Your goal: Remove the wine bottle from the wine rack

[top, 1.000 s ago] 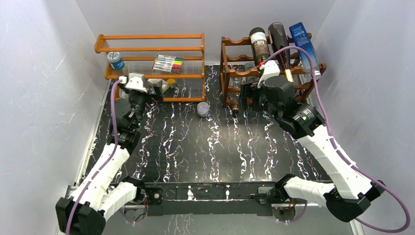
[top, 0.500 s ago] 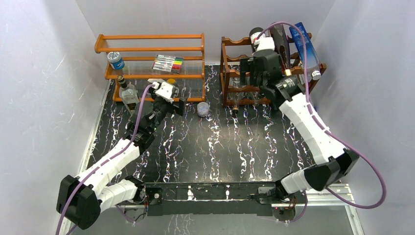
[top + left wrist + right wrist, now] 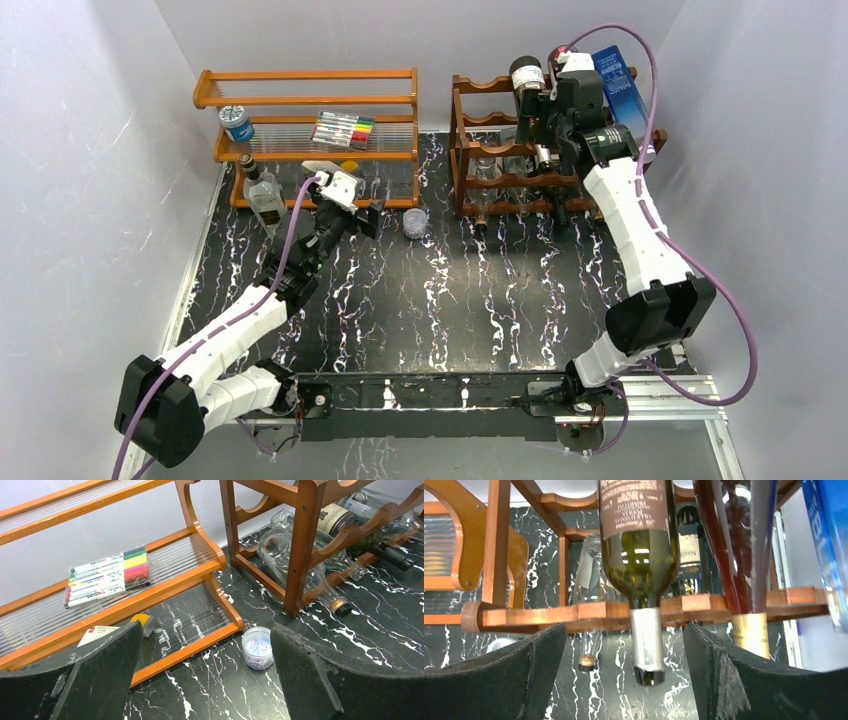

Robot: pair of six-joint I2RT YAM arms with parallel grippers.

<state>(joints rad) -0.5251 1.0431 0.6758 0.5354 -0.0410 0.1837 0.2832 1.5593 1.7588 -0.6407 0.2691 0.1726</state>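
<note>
The right claw (image 3: 541, 112) is hanging wide open at the near face of the wine rack (image 3: 468, 122), up by its top tier, and is holding nothing. The wine bottle (image 3: 526, 76) is lying in a top-tier cradle with its neck pointing toward the near side. In the right wrist view the green wine bottle (image 3: 639, 545) is showing its silver-foiled neck in the gap between the two dark pads (image 3: 529, 675), and neither pad is touching it. The neck is crossing the rack's scalloped front rail (image 3: 549, 615). Just right of it a dark reddish bottle (image 3: 744, 555) with gold foil is resting, and a blue box (image 3: 830, 545) is sitting farther right.

The left claw (image 3: 364, 214) is hovering above the bench (image 3: 450, 300), jaws spread wide and empty, near the orange shelf (image 3: 310, 100). A marker pack (image 3: 107, 575) is lying on that shelf, and a small clear jar (image 3: 257, 647) is standing on the bench between shelf and rack.
</note>
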